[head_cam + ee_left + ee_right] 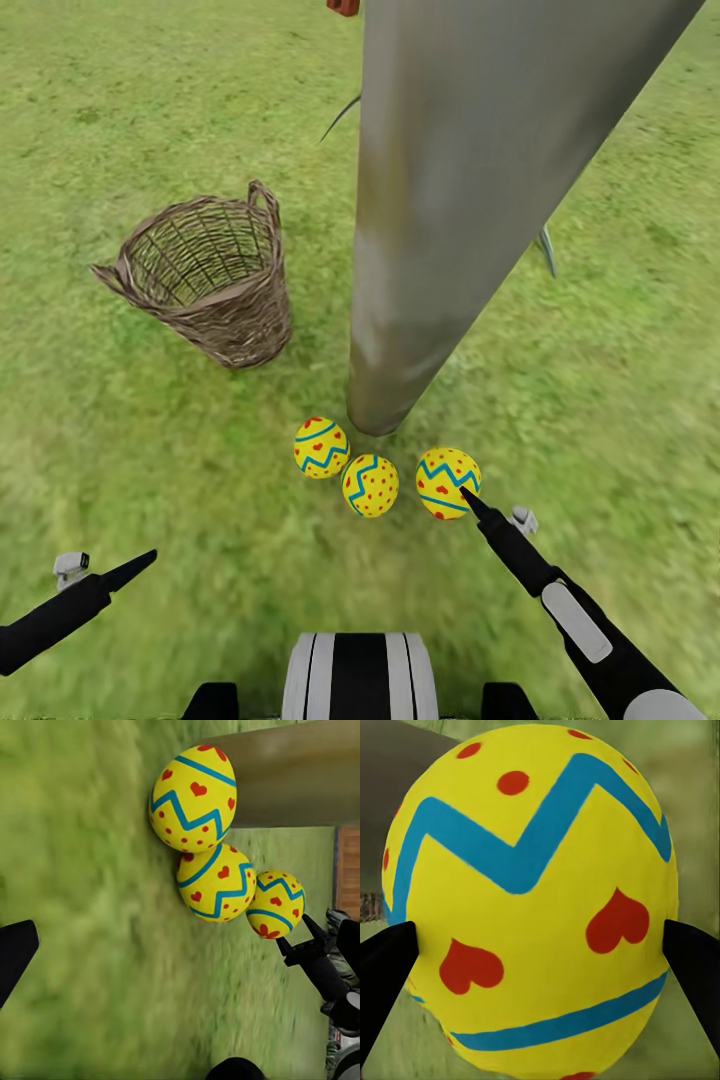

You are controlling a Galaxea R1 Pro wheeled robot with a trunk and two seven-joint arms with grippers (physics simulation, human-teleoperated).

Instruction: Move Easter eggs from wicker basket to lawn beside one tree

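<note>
Reddish-brown object (343, 7) — lawn's far edge.

Short, mottled green grass (120, 470) covered the ground on every side under soft, even daylight with hardly any shadow. A small reddish-brown object (343, 7) sat at the far edge, and a strip of brown planking (348, 870) bordered the grass.

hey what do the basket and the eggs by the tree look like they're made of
Basket: brown woven wicker, matte; open-weave walls show grass through the gaps, with a thicker braided rim.
Eggs: smooth, hard-looking shells, likely painted plastic or wood, can't tell which; even yellow with crisp blue zigzags and red dots or hearts.
Tree: smooth grey-tan trunk, mottled, bark without visible ridges.
</note>
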